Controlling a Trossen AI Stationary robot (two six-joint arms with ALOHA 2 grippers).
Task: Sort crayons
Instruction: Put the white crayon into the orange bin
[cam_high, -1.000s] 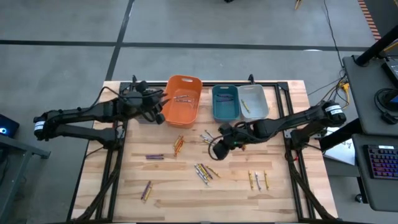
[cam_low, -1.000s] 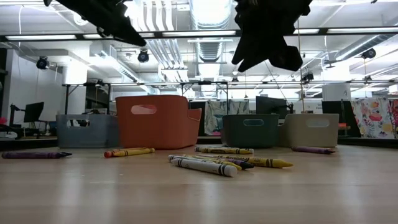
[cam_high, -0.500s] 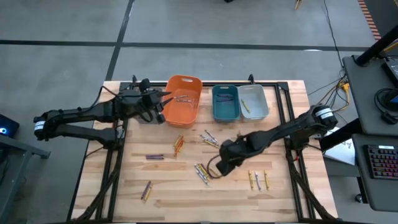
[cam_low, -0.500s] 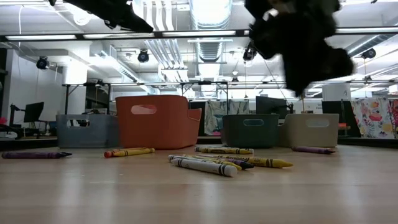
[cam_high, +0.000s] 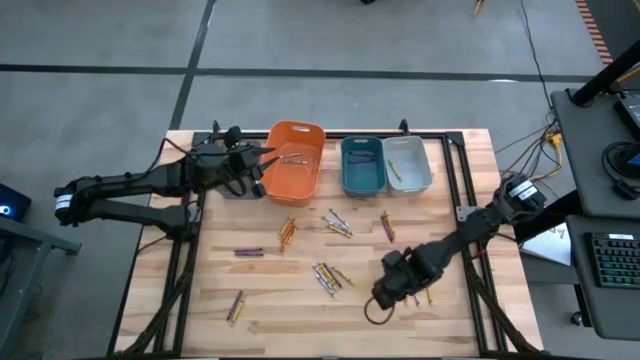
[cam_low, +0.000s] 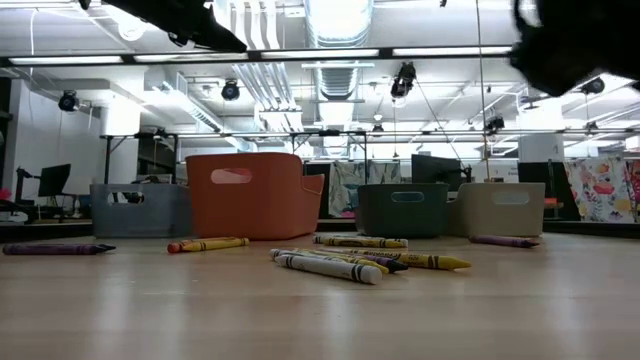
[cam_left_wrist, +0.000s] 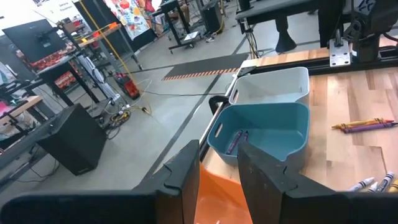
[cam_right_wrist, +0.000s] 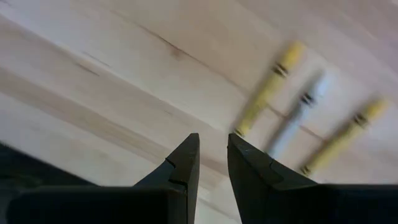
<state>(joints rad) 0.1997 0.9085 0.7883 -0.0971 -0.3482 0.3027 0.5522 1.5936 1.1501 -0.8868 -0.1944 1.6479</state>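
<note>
Crayons lie in loose groups on the wooden table: orange ones (cam_high: 288, 232), purple ones (cam_high: 248, 252), a mixed pile (cam_high: 330, 275), another group (cam_high: 337, 224), a purple crayon (cam_high: 386, 226) together with yellow and orange ones, and yellow ones (cam_high: 420, 290). My right gripper (cam_high: 380, 297) hovers low over the table just left of the yellow ones. In its wrist view (cam_right_wrist: 213, 149) it is narrowly open and empty, with two yellow crayons (cam_right_wrist: 267, 87) and a greyish one (cam_right_wrist: 298, 121) lying ahead. My left gripper (cam_high: 266, 160) waits, open and empty (cam_left_wrist: 219, 155), above the orange bin's left rim.
An orange bin (cam_high: 293, 160), a teal bin (cam_high: 362, 163) holding purple crayons (cam_left_wrist: 235, 140) and a light grey bin (cam_high: 407, 162) stand in a row at the table's far edge. A further grey bin (cam_low: 140, 208) stands left of the orange one.
My right gripper has swept from the table's middle toward the near edge and somewhat to the right, coming down beside the yellow crayons. The group with a purple crayon near the middle, which the arm covered before, now shows. No crayon has moved.
</note>
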